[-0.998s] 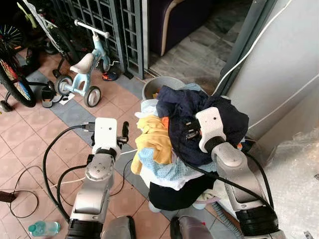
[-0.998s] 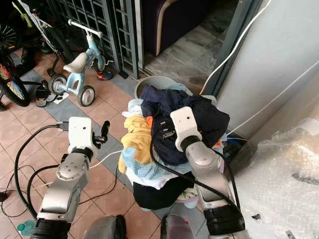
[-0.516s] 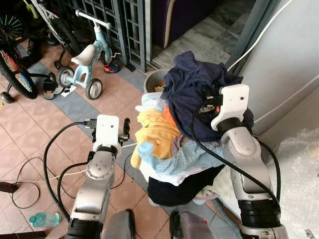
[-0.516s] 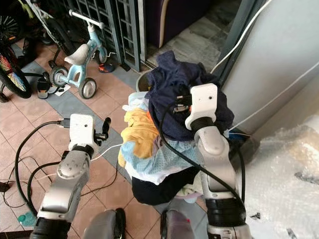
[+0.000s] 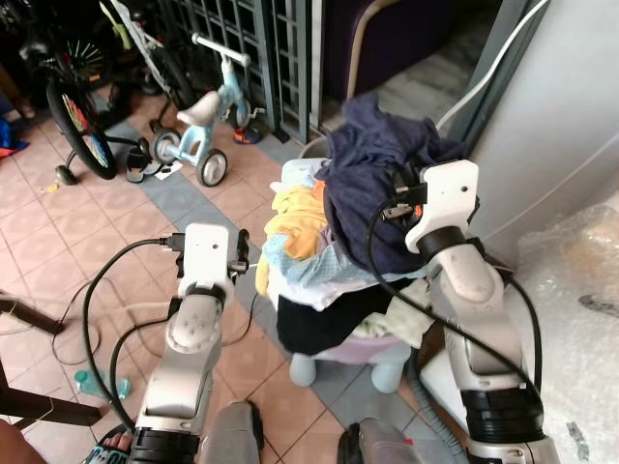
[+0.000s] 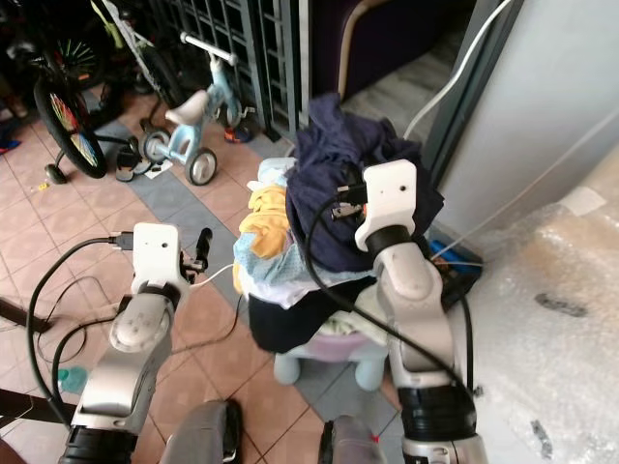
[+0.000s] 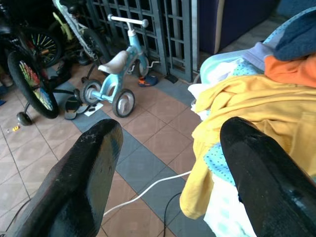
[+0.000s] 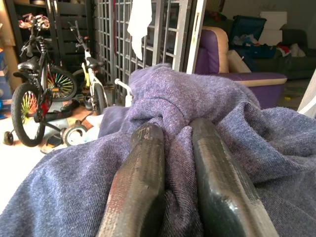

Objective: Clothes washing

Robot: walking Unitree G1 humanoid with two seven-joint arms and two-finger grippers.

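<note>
A big pile of clothes (image 5: pixel 329 261) sits in the middle, heaped on a pale basket (image 5: pixel 372 353) that stands on the tiled floor (image 5: pixel 58 242). A gray wall (image 5: pixel 571 106) stands on the robot's right, with crinkly plastic wrap (image 5: pixel 571 290) low beside it. A dark metal gate (image 5: pixel 261 39) is behind the pile.

On top of the pile is a dark blue shirt (image 5: pixel 372 174). It is bunched up and lifted above the other clothes. The right gripper (image 8: pixel 173 182) has this shirt. Its jaws are squeezed nearly together with a fold of the blue cloth pinched between them.

Under the blue shirt lie a yellow cloth (image 5: pixel 295 227), a light blue dotted cloth (image 5: pixel 309 266) and a black cloth (image 5: pixel 314 324) that hangs down the front of the basket.

The left gripper (image 7: pixel 168 173) is held up just beside the pile, on the robot's left. Its jaws are wide open and hold nothing. The yellow cloth is near one finger but not touching.

A black bicycle (image 5: pixel 82 116) and a small blue tricycle (image 5: pixel 208 121) stand by the gate. A black cable (image 5: pixel 97 300) curls over the floor.
</note>
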